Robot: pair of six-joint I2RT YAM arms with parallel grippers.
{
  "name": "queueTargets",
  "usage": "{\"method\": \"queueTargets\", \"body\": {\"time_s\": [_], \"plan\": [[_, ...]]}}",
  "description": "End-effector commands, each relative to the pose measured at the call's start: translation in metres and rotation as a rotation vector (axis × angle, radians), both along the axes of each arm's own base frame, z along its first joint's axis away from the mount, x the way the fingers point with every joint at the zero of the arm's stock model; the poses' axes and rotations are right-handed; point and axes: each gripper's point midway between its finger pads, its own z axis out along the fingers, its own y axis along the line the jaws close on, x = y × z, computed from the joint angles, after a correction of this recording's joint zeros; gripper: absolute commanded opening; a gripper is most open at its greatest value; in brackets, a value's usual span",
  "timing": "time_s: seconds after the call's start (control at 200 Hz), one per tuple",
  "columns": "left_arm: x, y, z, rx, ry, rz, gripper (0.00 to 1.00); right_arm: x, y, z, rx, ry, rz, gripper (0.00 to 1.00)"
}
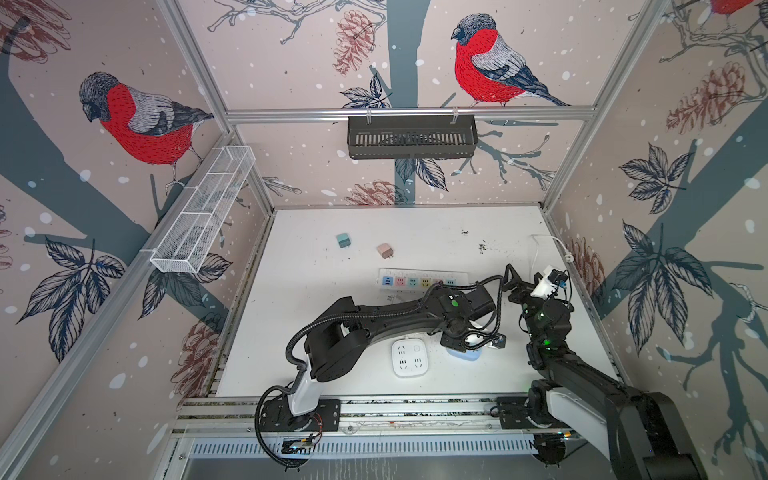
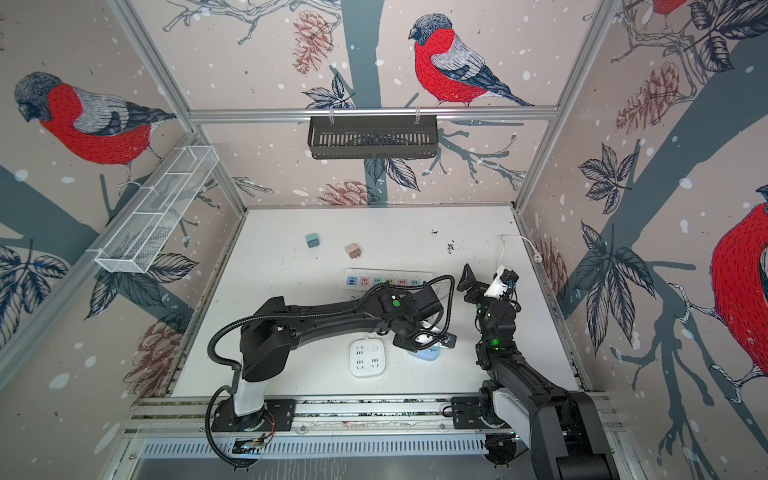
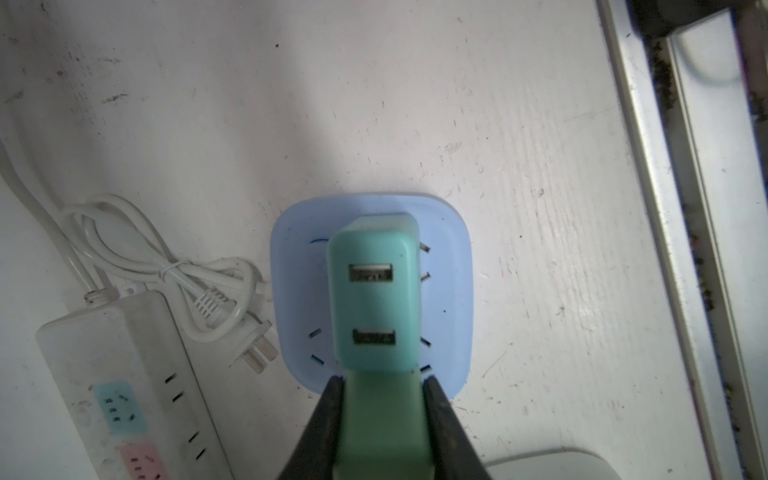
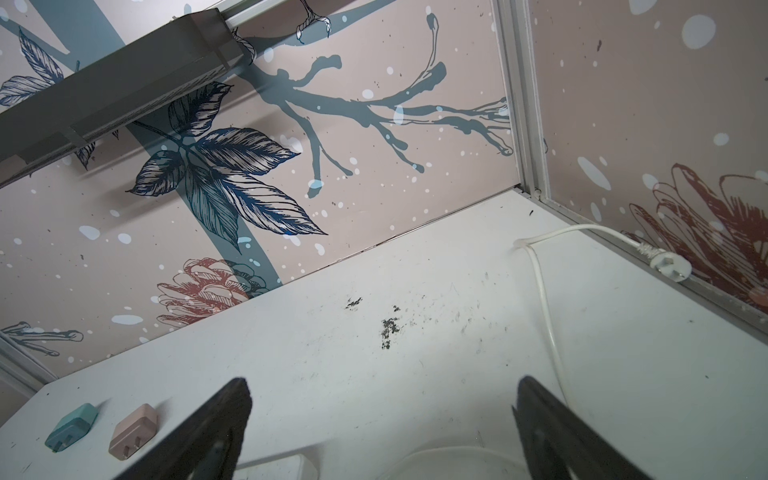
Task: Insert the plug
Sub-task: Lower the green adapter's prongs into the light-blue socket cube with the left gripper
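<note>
While the left hand (image 3: 382, 384) is clamped on the mint-green rectangular charger plug with two USB ports (image 3: 374, 291), its black fingers (image 3: 324, 424) press on the plug's two opposite sides, and the plug stands over the face of the pale blue rounded-square socket block (image 3: 451, 291). Whether the prongs sit in the slots cannot be told, since the plug's body hides them. In both top views that block (image 1: 464, 356) lies on the white tabletop (image 1: 316, 299) at the lower middle of the frame. It is mostly covered by the left arm's wrist and sits just right of the white rounded-square socket block (image 1: 409, 358). Above them in the frame lies the long white power strip with coloured socket patches (image 1: 415, 279), its lower edge partly hidden behind the arm. The left wrist view shows a tied coil of white cord (image 3: 166, 266) beside the strip. At the right of the frame the right hand (image 4: 384, 386) has its jaws wide apart, grips nothing and points toward the back wall. Toward the upper left of the tabletop a small teal plug (image 1: 343, 240) and a small pink plug (image 1: 385, 250) lie near each other without touching. A loose white cable with a plug end (image 4: 540, 291) runs along the tabletop's right edge.
</note>
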Motion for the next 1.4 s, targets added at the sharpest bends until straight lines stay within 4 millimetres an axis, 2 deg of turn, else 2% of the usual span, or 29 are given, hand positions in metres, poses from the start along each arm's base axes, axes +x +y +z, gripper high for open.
{"method": "queueTargets", "body": {"time_s": [0.0,0.786,1.391], "plan": [[-0.009,0.008,-0.008,0.054,0.039,-0.029,0.0,0.001,0.0,0.008,0.009,-0.025,0.001,1.0],[-0.019,0.011,-0.007,0.08,0.103,-0.044,0.0,0.001,-0.001,0.006,0.016,-0.019,0.0,1.0],[-0.018,0.017,-0.006,0.088,0.109,-0.03,0.0,0.001,-0.002,0.005,0.02,-0.017,0.0,1.0]]}}
